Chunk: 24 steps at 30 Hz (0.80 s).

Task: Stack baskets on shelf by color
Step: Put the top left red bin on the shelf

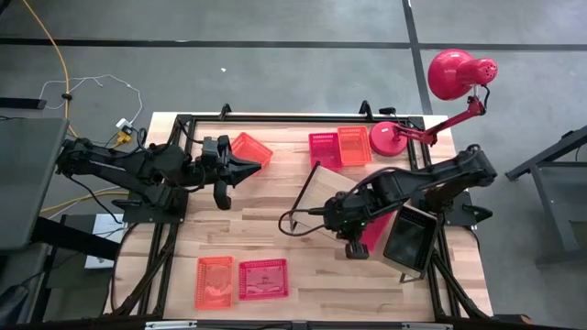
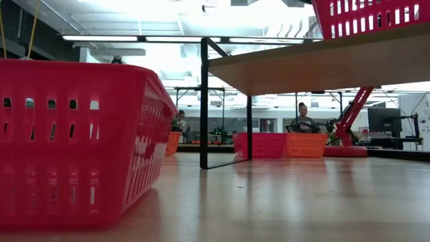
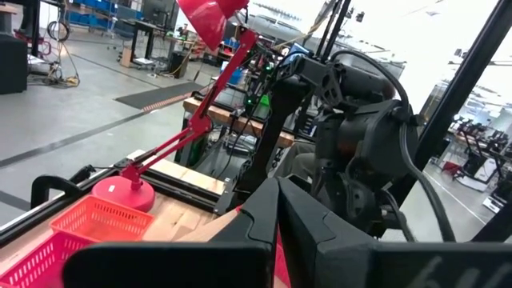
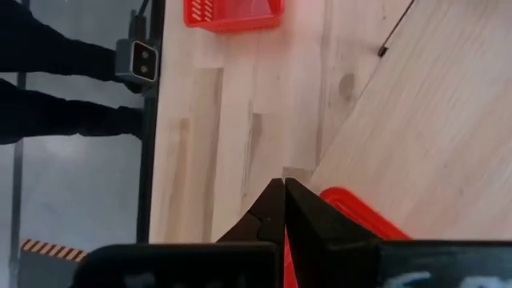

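Low view: a red basket (image 2: 74,141) loomed nearest, at nine o'clock.
High view: left gripper (image 1: 240,169) shut, empty, idling; right gripper (image 1: 353,246) shut, empty, over the shelf (image 1: 335,197).
Spare baskets (image 1: 240,280): six o'clock, probably awaiting sorting.

Materials check: mostly plastic, wood, dark metal.

Baskets (image 1: 263,279) are perforated plastic mesh, red and orange, slightly glossy; the near one in the low view (image 2: 74,141) shows sheen on its side wall. Shelf (image 4: 432,136) just beside the right gripper (image 4: 284,186) is pale smooth wood with a thin black metal bracket (image 2: 204,101). Tabletop (image 1: 266,229) is plank-grained wood, satin finish. Gripper fingers (image 3: 320,232) look matt dark plastic. Lamp (image 1: 454,73) across from the left gripper (image 1: 257,167) is glossy red.
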Tool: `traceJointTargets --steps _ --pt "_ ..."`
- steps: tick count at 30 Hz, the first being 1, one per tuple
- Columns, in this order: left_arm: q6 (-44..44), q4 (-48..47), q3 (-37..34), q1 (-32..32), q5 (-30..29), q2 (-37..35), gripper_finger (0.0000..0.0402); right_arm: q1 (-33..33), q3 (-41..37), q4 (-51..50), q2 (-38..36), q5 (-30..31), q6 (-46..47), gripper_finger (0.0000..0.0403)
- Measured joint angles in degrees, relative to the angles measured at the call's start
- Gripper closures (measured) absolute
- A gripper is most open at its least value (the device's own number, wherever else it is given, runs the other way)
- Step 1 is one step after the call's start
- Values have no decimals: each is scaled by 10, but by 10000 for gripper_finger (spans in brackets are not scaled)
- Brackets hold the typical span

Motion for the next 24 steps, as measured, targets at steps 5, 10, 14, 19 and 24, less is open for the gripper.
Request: traceJointTargets --steps 5,10,14,19,24 --pt "-1 0 0 0 0 0 401 6 0 -2 -17 -18 20 403" --pt "-1 0 0 0 0 0 401 41 0 -4 -24 -100 75 403" --pt "-1 0 0 0 0 0 401 84 0 -25 -24 -114 136 403" --pt "-1 0 0 0 0 0 401 121 0 -75 -24 -66 217 403" --pt "-14 0 0 0 0 0 401 127 0 -91 -24 -13 267 403"
